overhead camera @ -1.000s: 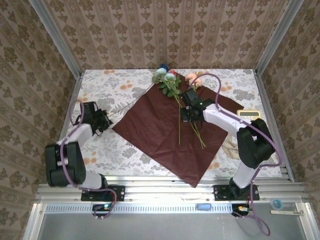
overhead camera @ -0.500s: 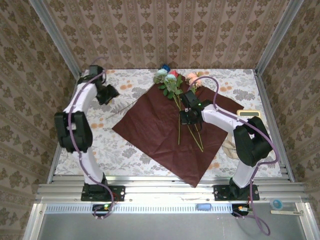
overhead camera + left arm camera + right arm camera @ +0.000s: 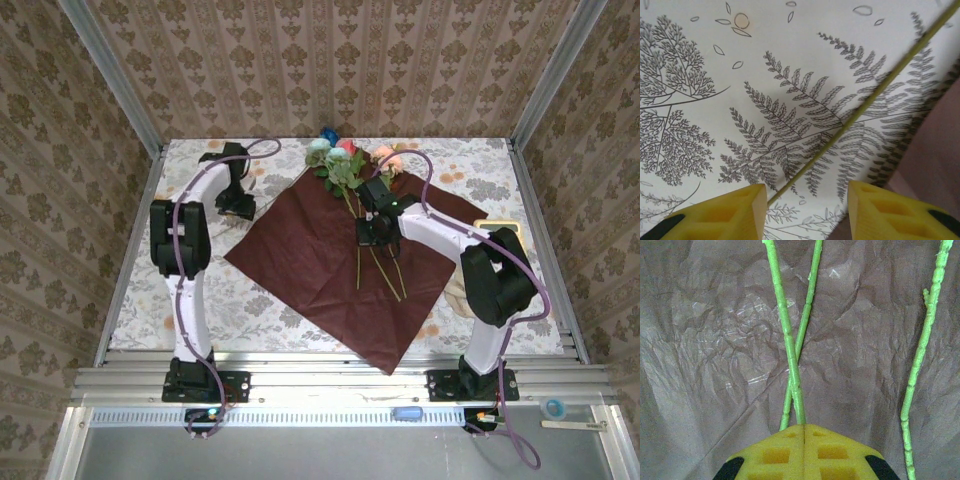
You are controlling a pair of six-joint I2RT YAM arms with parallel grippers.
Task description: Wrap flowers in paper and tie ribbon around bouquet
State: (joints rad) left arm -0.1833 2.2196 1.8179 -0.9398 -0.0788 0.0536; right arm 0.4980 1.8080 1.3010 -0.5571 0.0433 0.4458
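- The artificial flowers (image 3: pixel 340 158) have thin green plastic stems and pink, red, pale teal and blue heads. They lie across the far half of the large dark red paper sheet (image 3: pixel 320 270), heads at its far edge and stems pointing back toward the arms.
- From where I stand they look featherlight and springy. A stem would likely roll or flick away under a sideways nudge, so I'd take hold mid-stem, clear of the soft heads and leaves.
- The right end effector (image 3: pixel 804 428) sits on those stems with its yellow pads pressed together. Two crossed stems run right up to the seam, but I cannot tell whether one is nipped there.
- One lone thin green stem (image 3: pixel 860 107) lies off the sheet on the fern-printed worktop cloth (image 3: pixel 715 100), just beside the paper's left edge.
- The left end effector (image 3: pixel 805 200) hovers over it, yellow fingers apart, with the stem passing between them.
- The paper looks thin and crinkled. It should fold easily but may tear or slide if dragged, so a corner is the place to lift it.
- A pale beige soft ribbon (image 3: pixel 458 292) lies bunched by the right arm. It looks limp and is best pinched near an end.
- No brand, label or writing is readable, and the small yellowish device (image 3: pixel 497 228) at the right edge is too small to make out.
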